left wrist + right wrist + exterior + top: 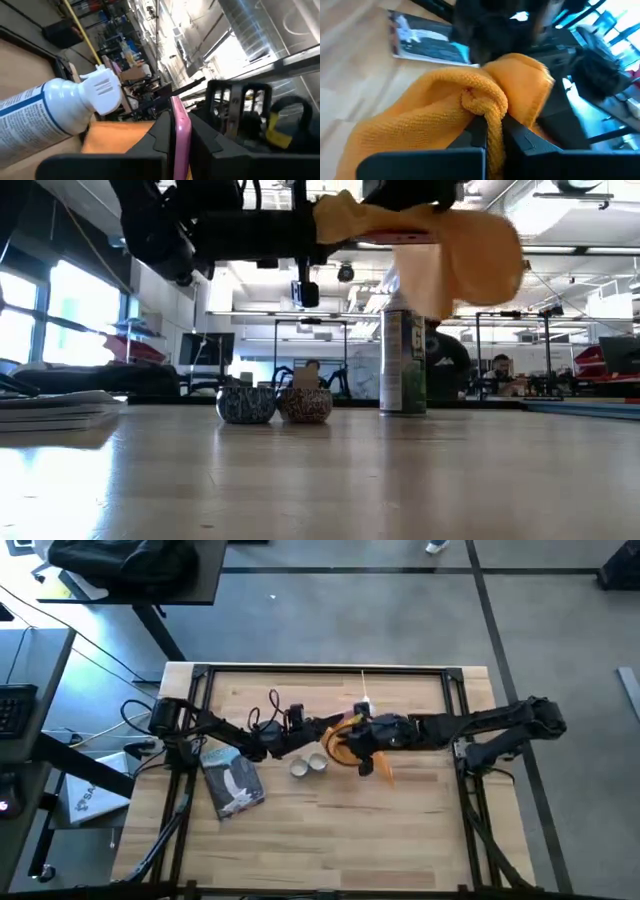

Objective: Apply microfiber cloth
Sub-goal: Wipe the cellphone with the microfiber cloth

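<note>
The orange-yellow microfiber cloth (445, 100) hangs bunched above the table's middle, with my right gripper (490, 125) shut on it. In the low view the cloth (440, 250) floats well above the tabletop. My left gripper (179, 117) reaches in from the left and is shut on a thin pink flat object (180, 140), right next to the cloth (115, 137). In the high view both grippers meet at the centre, left gripper (322, 730) and right gripper (352, 740). A spray can (403, 365) with a white nozzle (102, 90) stands upright on the table just behind them. My left gripper pinches the pink flat object by its edge (181, 127) between the two fingers; the object stands edge-on in the hold, lifted clear of the table. My right gripper pinches a bunched fold of the cloth (485, 102) between its two fingers, several layers thick. The cloth is lifted clear and drapes slack around and below the fingers.
Two small round tins (245, 405) (305, 405) sit side by side on the table under the grippers. A grey-and-white flat packet (233, 780) lies at the table's left. Bare wood lies toward the near edge (330, 850).
</note>
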Tool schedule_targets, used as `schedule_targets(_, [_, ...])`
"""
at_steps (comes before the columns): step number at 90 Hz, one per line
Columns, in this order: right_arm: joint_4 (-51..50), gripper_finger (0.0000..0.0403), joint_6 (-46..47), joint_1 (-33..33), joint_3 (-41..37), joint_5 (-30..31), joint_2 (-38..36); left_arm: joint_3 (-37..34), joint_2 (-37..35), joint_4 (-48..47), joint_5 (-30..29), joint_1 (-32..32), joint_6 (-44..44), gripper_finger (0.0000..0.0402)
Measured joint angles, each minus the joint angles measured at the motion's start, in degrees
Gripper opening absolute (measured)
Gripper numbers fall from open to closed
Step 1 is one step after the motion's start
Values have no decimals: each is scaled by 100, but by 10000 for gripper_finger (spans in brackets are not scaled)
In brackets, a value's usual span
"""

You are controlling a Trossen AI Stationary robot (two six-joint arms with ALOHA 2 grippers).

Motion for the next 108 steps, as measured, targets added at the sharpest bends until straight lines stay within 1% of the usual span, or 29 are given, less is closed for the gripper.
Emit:
schedule_targets(9, [162,0,-279,-142,-10,-68,2,0,0,-28,-27,0,-20,12])
schedule_targets(18, [156,0,-345,-179,-9,-454,0,-6,0,10,96,17,-22,12])
schedule_targets(26, [46,0,-116,-115,-2,-875,-2,-13,0,15,359,45,-48,12])
schedule_targets(32, [-70,0,217,-19,1,-1059,0,-13,0,12,490,74,-137,12])
schedule_targets(42, [-272,0,721,246,0,-1090,7,-13,0,61,487,161,-280,12])
schedule_targets(71, [-554,0,1612,1086,-15,-1099,17,-7,-4,525,380,328,-367,12])
schedule_targets(79, [-442,0,1700,1290,0,-1082,-11,4,-9,571,394,324,-350,12])
schedule_targets(90, [-674,0,1415,1520,313,-1083,-139,17,-35,634,406,321,-309,12])
schedule_targets(94, [-915,0,1298,1587,498,-971,-212,17,-35,619,391,321,-291,12])
schedule_targets(97, [-1119,0,1212,1628,653,-735,-263,17,-35,589,388,321,-290,12])
schedule_targets(108, [-2020,0,930,1709,1178,621,-296,15,-33,569,386,305,-273,12])
